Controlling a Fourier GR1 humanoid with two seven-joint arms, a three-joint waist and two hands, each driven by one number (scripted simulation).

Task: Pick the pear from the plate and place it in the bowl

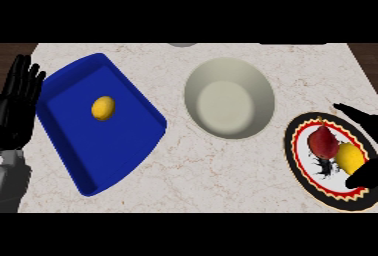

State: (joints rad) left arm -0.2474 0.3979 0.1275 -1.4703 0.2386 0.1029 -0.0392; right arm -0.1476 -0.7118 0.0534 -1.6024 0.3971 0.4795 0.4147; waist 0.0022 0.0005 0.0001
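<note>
Nearest, right hand (363,175) spreads wide around the yellow fruit (350,157) beside the red pear (323,140) on the plate (301,165). Beige bowl (229,97) stands centre. Left hand (19,100) rests open, far left.

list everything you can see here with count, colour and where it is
counter: 1, pale marbled, fills the view
tray: 1, blue, left
yellow fruit: 1, on the tray
bowl: 1, off-white, centre, nothing in it
plate: 1, white with red, yellow and black rim, right
pear: 1, dark red, on the plate
lemon: 1, yellow, on the plate beside the pear
left robot hand: black, open, resting at left edge
right robot hand: black, over the plate's right side, around the lemon
</note>
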